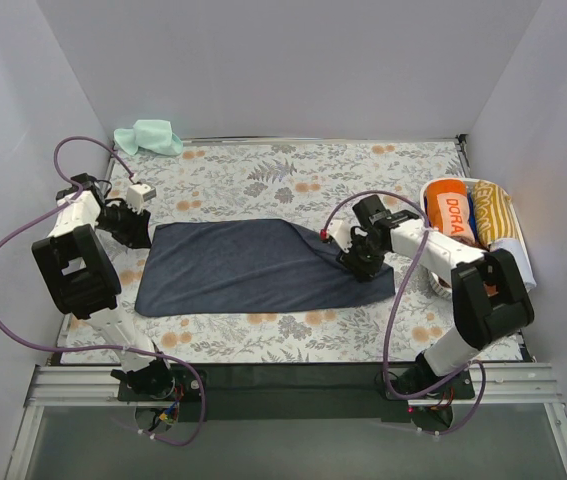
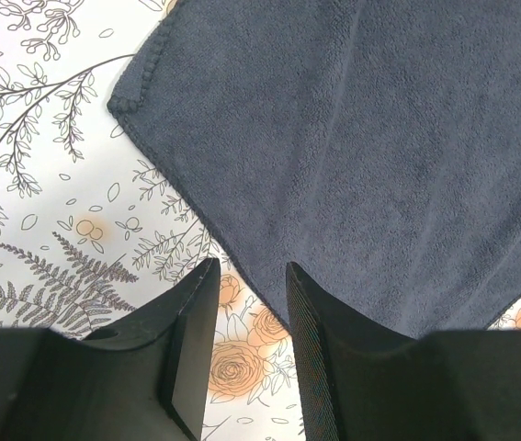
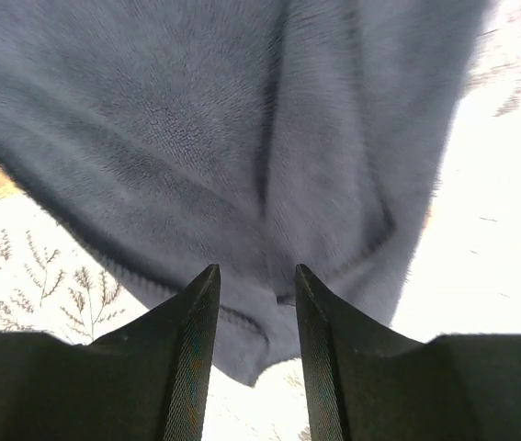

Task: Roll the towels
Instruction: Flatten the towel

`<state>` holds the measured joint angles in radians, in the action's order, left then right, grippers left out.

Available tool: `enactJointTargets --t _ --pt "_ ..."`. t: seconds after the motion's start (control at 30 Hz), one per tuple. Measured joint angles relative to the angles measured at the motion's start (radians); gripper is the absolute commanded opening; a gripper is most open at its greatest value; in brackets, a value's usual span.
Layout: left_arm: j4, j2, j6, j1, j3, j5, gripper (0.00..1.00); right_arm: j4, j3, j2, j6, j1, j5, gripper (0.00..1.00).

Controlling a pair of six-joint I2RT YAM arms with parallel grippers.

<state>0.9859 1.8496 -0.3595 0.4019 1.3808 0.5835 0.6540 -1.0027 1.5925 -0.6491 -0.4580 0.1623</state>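
A lab test cell. White walls [image 1: 293, 70] box the table's [image 1: 263, 190] far and side edges; a metal rail [image 1: 73, 385] lines the near edge.

Navy towel [image 1: 253, 265] was matt, nubby terry cloth with a stitched hem, mint towel [image 1: 150, 137] at the far left corner was soft, fleecy cloth, table cover [image 1: 293, 170] looked smooth, matt, printed, left fingers [image 2: 311, 367] were matt black plastic, pads finely ribbed

Bright, even, diffuse light fills the overhead view; shadows are soft and short. The left wrist view is crisp. The right wrist view is blurred: the dark navy terry towel [image 3: 242, 138] smears, and the floral-covered worktop [image 3: 508, 230] washes out nearly white at right.
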Motion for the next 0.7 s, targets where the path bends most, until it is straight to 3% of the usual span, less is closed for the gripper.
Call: enactJointTargets --t 0.2,0.4,0.7 --pt "0.002 0.0 0.002 0.0 0.0 0.001 0.33 0.015 -0.053 -0.094 0.011 0.05 0.062 0.3" --pt "0.005 0.0 0.01 -0.005 0.01 0.001 0.33 0.052 -0.252 0.114 0.1 0.173 0.137 0.29" --pt "0.004 0.0 0.016 -0.006 0.015 0.001 0.34 0.115 -0.26 0.252 0.183 0.182 0.132 0.33"
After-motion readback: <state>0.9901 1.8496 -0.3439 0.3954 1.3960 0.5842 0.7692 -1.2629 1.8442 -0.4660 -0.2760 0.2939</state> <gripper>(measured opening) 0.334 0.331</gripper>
